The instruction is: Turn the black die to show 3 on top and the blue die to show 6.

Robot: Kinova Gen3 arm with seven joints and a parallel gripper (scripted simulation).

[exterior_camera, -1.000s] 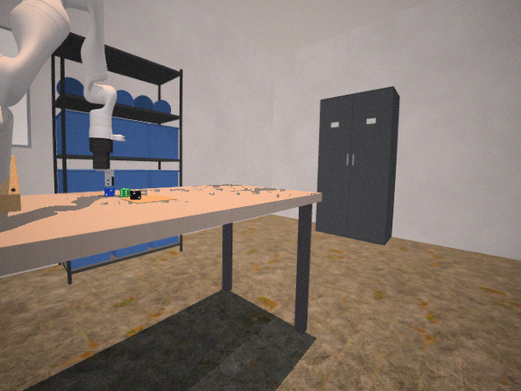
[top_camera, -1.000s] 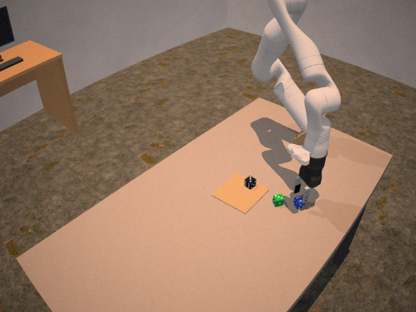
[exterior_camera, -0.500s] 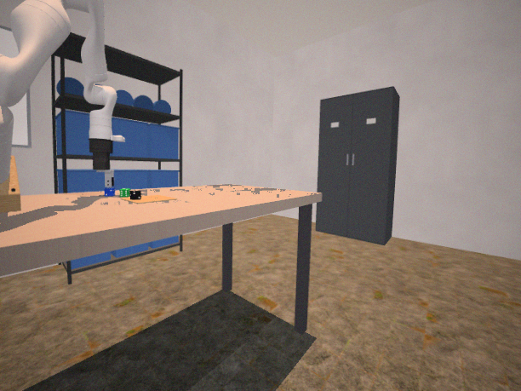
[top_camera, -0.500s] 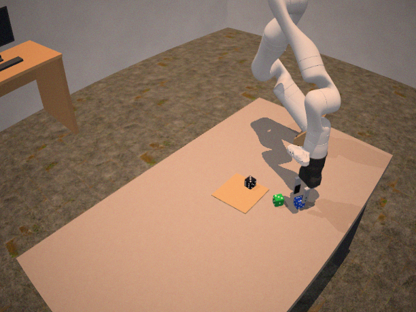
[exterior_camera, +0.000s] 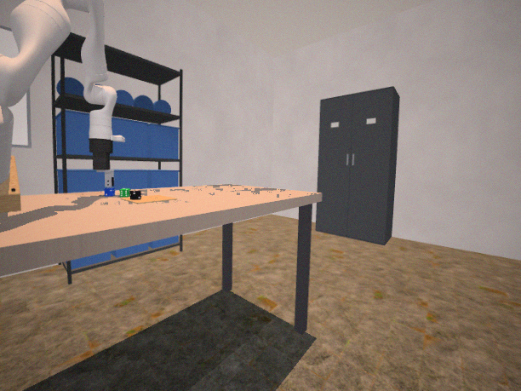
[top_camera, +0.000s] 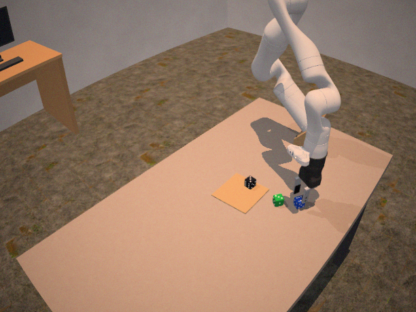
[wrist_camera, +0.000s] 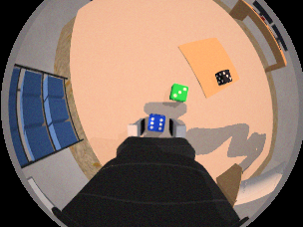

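The blue die [top_camera: 298, 202] [exterior_camera: 109, 192] [wrist_camera: 156, 122] lies flat on the table, off the mat, with six pips on top in the wrist view. My gripper [top_camera: 300, 200] [exterior_camera: 109, 185] [wrist_camera: 156, 124] points down and is open, one finger on each side of the blue die, with a gap on both sides in the wrist view. The green die [top_camera: 278, 200] [exterior_camera: 124, 192] [wrist_camera: 178, 93] lies between the blue die and the mat, three pips up. The black die [top_camera: 249, 182] [exterior_camera: 135, 195] [wrist_camera: 223, 77] sits on the orange mat [top_camera: 236, 196] [exterior_camera: 158, 198] [wrist_camera: 204, 59], near one edge; its top number is hard to read.
The green die stands close beside the gripper on the mat side. The table's edge [top_camera: 365, 204] runs beyond the blue die, on the side away from the mat. A wooden block [exterior_camera: 10, 201] [wrist_camera: 229, 181] stands near the arm's base.
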